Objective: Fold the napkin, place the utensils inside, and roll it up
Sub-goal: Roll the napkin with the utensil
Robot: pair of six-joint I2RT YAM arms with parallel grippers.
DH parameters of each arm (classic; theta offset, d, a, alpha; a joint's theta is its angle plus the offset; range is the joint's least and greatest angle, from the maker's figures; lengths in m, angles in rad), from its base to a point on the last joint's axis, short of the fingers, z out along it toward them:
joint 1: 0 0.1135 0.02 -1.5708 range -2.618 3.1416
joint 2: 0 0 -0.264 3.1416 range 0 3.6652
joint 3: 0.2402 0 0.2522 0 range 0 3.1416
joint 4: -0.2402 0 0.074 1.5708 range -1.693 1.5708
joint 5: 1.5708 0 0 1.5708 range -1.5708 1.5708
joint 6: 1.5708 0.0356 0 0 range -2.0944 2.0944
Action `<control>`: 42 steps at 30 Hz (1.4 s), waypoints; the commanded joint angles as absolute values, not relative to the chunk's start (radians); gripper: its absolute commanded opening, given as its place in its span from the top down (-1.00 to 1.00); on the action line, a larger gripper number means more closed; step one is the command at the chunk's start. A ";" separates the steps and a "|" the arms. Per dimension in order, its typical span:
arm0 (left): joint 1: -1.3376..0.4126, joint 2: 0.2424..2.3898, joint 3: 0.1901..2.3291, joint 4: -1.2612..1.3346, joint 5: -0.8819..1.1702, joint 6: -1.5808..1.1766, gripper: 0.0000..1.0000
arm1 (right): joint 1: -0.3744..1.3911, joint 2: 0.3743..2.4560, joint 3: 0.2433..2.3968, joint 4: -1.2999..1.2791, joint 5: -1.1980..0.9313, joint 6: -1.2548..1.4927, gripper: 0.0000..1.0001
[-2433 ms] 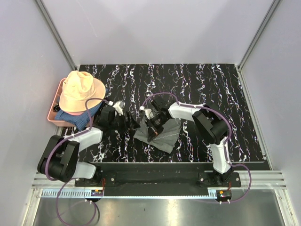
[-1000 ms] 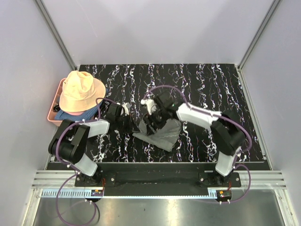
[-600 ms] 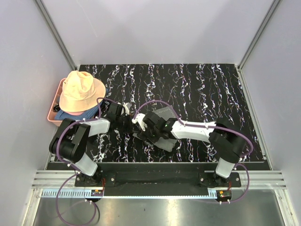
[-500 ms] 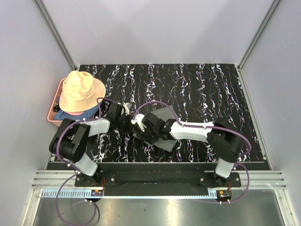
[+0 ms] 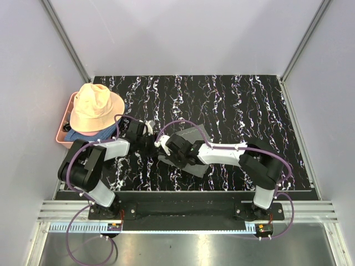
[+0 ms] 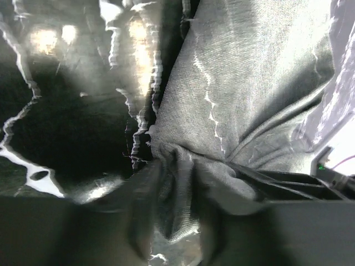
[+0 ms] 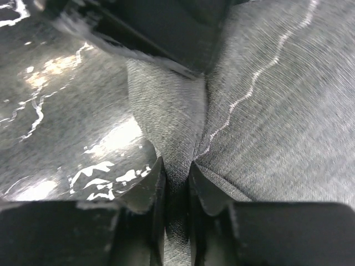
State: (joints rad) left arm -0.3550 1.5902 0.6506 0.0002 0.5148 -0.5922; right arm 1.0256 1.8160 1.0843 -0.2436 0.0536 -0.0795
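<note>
With the left gripper and right gripper jaws clamped on the napkin edge, folding seems unfinished; utensils, unseen here, and rolling remain.

White-black arms, purple cables, dark right gripper.

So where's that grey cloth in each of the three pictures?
Top external: the napkin lies in the table's near half, just left of centre.
Left wrist: it fills the right side, a bunch pinched in the left claw.
Right wrist: it fills the right side, a fold pinched in the right claw.
Shared landmark: the black marbled table, left of the cloth in both wrist views.
</note>
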 commanded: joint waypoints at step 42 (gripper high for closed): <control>-0.341 1.374 0.345 0.571 0.584 -0.627 -0.10 | 0.637 2.137 1.193 -0.362 -0.902 -0.006 0.79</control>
